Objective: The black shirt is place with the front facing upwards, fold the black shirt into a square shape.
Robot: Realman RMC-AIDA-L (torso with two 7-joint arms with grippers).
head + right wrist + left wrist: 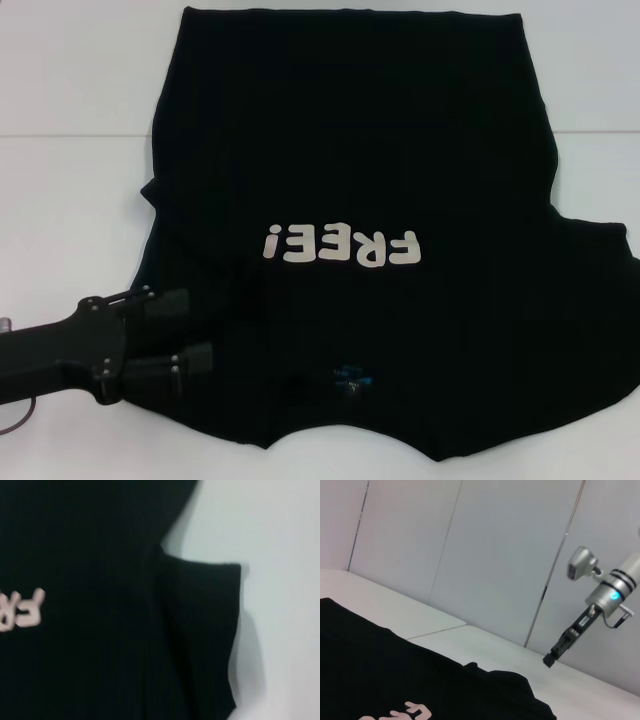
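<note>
Black shirt (370,180) lies flat on the white table (70,120), lettering up, collar toward you. Your left gripper (195,330) sits wide open over the left shoulder, so next it has to pinch there; right gripper (555,652) hangs off aside, can't tell its state

You get bright, even overhead light; white tabletop (60,70) nearly washes out. Right wrist view is soft, with a faint shadow beside the black shirt (100,630).

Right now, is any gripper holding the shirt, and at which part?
Nothing is held. The left gripper is open over the black shirt near its left shoulder; the right gripper hangs in the air.
</note>
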